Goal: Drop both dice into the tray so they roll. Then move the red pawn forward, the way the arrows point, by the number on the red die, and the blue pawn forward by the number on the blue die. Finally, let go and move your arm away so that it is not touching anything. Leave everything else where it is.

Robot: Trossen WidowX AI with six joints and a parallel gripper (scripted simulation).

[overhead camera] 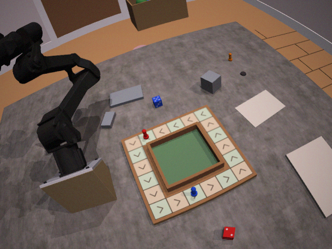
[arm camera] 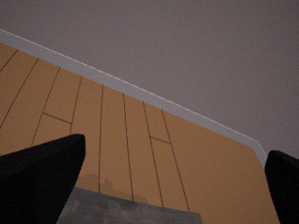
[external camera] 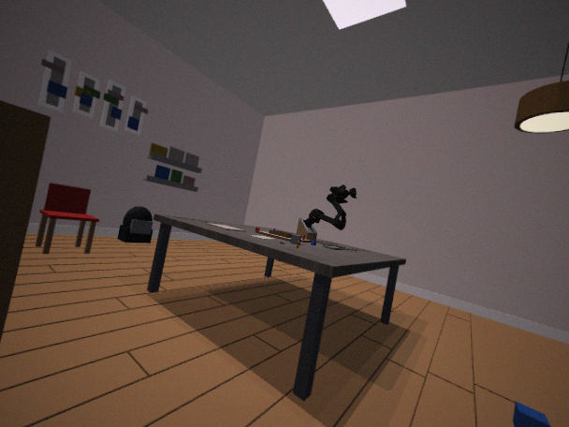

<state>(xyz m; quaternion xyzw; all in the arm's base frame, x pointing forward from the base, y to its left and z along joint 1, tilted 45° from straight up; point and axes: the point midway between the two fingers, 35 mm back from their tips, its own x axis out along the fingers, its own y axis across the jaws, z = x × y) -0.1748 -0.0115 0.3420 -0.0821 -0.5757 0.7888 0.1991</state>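
Dice step is in hand and neither die is in yet. Directions as in the top view, on the grey stone-look tabletop [overhead camera: 177, 60] [external camera: 337, 268].

Gripper [external camera: 353, 193] [arm camera: 179, 154]: fingers spread wide, nothing between them. Black jointed arm [overhead camera: 84, 82] [external camera: 342, 220] is folded up high, hand well above the table.

Blue die with white pips [overhead camera: 157, 101] [external camera: 313, 242]: on the tabletop, between the upper edge and the flat square wooden board [overhead camera: 154, 221] [external camera: 267, 232]. Red die with white pips [overhead camera: 229, 233] [external camera: 257, 229]: past the board's opposite side, well apart from the upper edge. Brown-walled tray with green floor [overhead camera: 195, 177] [external camera: 281, 232] sits mid-board.

Red pawn [overhead camera: 145, 134] [external camera: 303, 237] stands on the track side facing the upper edge; blue pawn [overhead camera: 194, 191] [external camera: 274, 229] on the side away from it. Leave both until the dice settle. Faces showing now don't count, I'd say.

Next: pick one die, probably blue. Come down over it from above, close on two opposite sides, lift clear of the tray wall, release over the green. Don't clip the red pawn on the way in. Same for red, minding the blue pawn.

Don't touch the small orange pawn [overhead camera: 230, 57] [external camera: 298, 244] near the upper-right corner or the grey cube [overhead camera: 211, 82] [external camera: 296, 239] between it and the board.
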